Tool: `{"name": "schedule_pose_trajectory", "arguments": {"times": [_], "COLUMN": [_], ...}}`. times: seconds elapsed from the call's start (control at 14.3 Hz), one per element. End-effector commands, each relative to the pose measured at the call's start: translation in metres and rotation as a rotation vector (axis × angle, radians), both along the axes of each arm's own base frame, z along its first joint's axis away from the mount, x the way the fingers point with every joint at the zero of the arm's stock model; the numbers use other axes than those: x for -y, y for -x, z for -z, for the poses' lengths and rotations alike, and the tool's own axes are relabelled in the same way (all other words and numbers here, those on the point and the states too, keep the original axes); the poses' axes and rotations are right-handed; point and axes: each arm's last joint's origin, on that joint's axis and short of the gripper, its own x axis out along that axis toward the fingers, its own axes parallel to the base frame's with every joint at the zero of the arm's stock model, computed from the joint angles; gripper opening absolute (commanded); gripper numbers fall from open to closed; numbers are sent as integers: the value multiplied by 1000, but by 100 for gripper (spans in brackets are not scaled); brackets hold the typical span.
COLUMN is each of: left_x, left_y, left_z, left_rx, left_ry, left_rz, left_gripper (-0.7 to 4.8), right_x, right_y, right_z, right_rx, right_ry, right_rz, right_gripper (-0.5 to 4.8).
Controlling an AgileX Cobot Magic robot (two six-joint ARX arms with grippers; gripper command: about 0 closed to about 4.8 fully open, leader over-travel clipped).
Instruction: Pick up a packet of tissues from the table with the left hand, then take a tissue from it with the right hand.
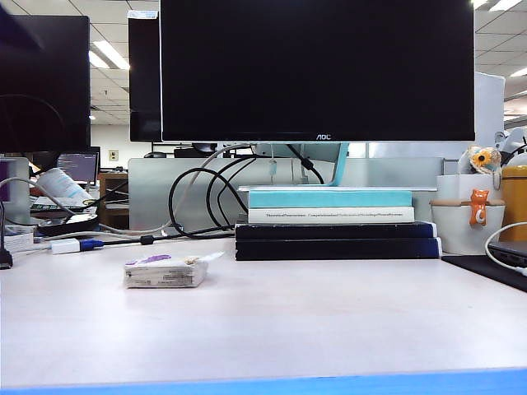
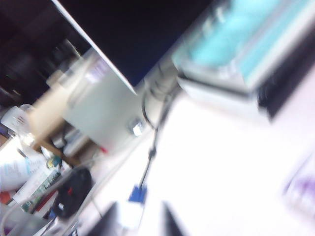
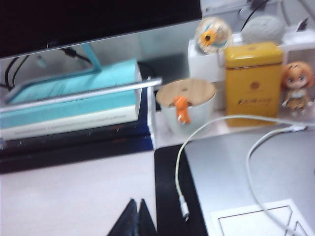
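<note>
Nothing is done yet — the packet of tissues (image 1: 165,271) lies untouched on the bench (image 1: 313,329), left of the stacked books (image 1: 336,226). The left tool (image 2: 142,221) shows its fingers apart over the bench, while the right tool (image 3: 138,221) is pressed together near the laptop (image 3: 246,172) — pickup and tissue pull both remain.

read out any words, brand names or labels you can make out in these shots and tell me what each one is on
"AOC": bottom bezel of the big black monitor.
Spine print on the white book in the stack: too small to read.
Purple label and side print on the whitish plastic packet of tissues: too blurred.
Dark characters on the yellow tin: unreadable.
Neither black gripper, left or right, bears text.
</note>
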Motion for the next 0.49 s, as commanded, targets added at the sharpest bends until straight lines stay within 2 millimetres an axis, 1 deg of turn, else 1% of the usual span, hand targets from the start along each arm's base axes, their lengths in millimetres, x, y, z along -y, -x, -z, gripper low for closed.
{"name": "schedule_pose_trajectory", "arguments": {"times": [0.07, 0.14, 0.21, 0.28, 0.35, 0.42, 0.49], "left_x": [4, 6, 12, 15, 18, 20, 24], "left_y": [-13, -18, -22, -23, -27, -29, -32], "left_z": [1, 3, 5, 5, 5, 4, 1], "left_rx": [-68, -113, -157, -171, -197, -207, -224], "left_ry": [-93, -80, -106, -126, -166, -181, -188], "left_rz": [107, 149, 185, 193, 189, 192, 207], "left_gripper": [132, 131, 132, 132, 144, 171, 221], "right_x": [-6, -13, -20, -24, -31, -35, -39], "right_y": [-17, -37, -63, -73, -92, -101, -111], "right_z": [-39, -66, -82, -85, -87, -86, -84], "right_rx": [17, -38, -150, -199, -299, -359, -439], "right_ry": [-48, 4, 62, 83, 87, 88, 106], "right_rz": [-78, -165, -249, -311, -433, -491, -579], "right_gripper": [-5, -5, -5, -5, -5, -5, -5]}}
